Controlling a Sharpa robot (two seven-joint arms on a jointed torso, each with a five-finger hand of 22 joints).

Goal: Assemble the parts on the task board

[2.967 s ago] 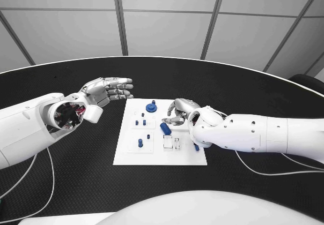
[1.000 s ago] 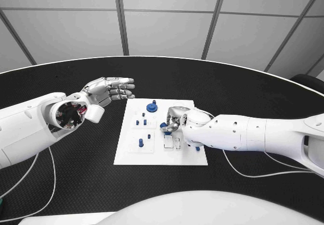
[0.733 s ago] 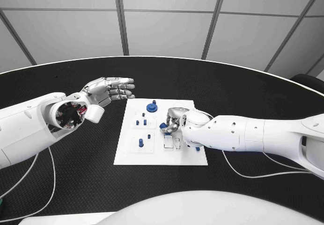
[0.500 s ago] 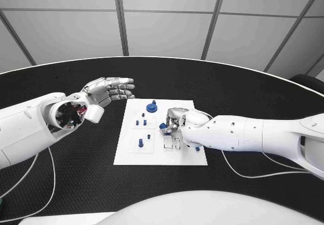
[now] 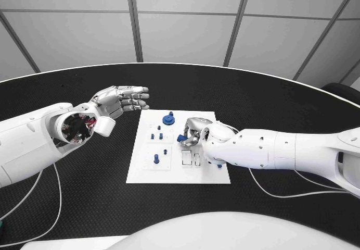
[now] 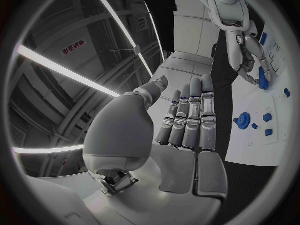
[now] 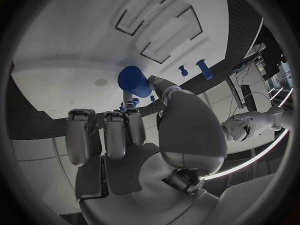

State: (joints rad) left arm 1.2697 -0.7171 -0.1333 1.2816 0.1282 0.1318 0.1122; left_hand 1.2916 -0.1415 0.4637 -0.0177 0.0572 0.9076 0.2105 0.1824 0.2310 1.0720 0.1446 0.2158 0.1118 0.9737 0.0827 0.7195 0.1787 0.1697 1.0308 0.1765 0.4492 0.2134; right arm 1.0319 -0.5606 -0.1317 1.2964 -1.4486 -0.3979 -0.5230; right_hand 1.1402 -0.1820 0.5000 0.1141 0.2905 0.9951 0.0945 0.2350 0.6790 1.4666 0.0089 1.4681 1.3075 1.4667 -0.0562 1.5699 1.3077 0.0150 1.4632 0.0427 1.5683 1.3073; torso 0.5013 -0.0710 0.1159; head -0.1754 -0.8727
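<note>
The white task board (image 5: 142, 172) lies in the middle of the black table. My right hand (image 5: 197, 129) hovers over the board's middle and pinches a blue cylinder (image 5: 182, 138) between thumb and finger. The right wrist view shows this cylinder (image 7: 133, 81) just above the board (image 7: 69, 45), near two rectangular slots (image 7: 159, 27). My left hand (image 5: 120, 101) is open, fingers straight and together, raised over the table left of the board's far corner. In the left wrist view the left hand (image 6: 187, 115) holds nothing, and the right hand (image 6: 245, 47) grips the blue cylinder (image 6: 263, 78).
A blue round knob (image 5: 168, 119) stands near the board's far edge. Small blue pegs (image 5: 156, 136) and an upright blue peg (image 5: 156, 158) stand on the board's left half. Rectangular slots (image 5: 190, 158) lie by my right wrist. Black table surrounds the board.
Over three seconds my right hand has moved down over the board's middle and closed on the blue cylinder, and it is still moving. The left hand has stayed put.
</note>
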